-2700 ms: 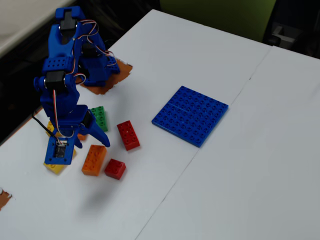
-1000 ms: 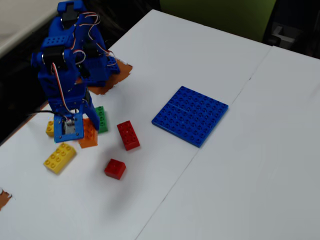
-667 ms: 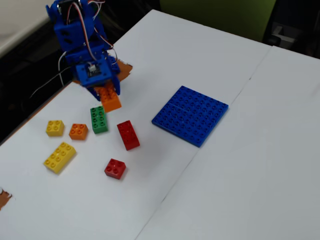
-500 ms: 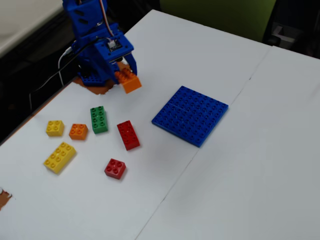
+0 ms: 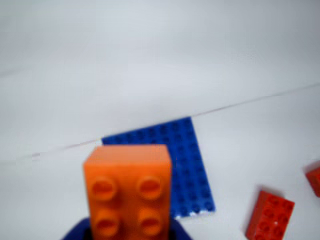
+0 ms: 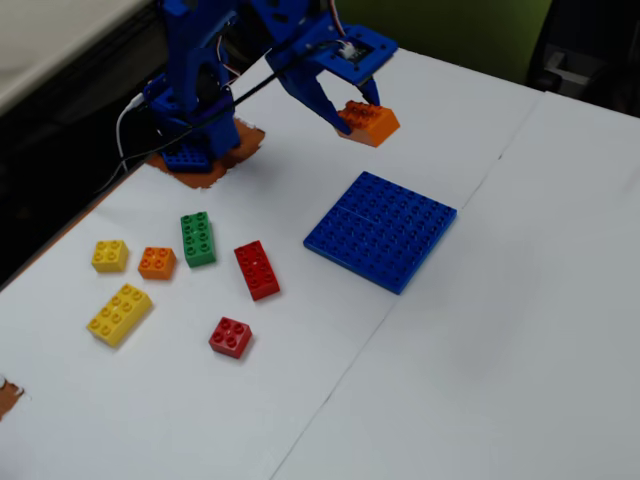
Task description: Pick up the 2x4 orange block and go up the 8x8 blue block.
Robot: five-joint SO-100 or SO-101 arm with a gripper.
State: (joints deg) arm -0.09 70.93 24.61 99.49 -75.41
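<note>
Loose bricks: red brick [image 6: 257, 270] and others, lower left of the fixed view, left aside.
Baseplate: blue plate [image 6: 381, 229], frame centre, flat, bare for placing.
Brick: orange brick [image 6: 368, 122], airborne, upper centre, beyond the plate's far edge.
Claw: gripper [image 6: 351, 112] clamped on the orange brick, for carrying.

Soft even light; blurry wrist view

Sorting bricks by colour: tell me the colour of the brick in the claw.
Orange; the 2x4 orange block in the claw shows best in the fixed view.
</note>
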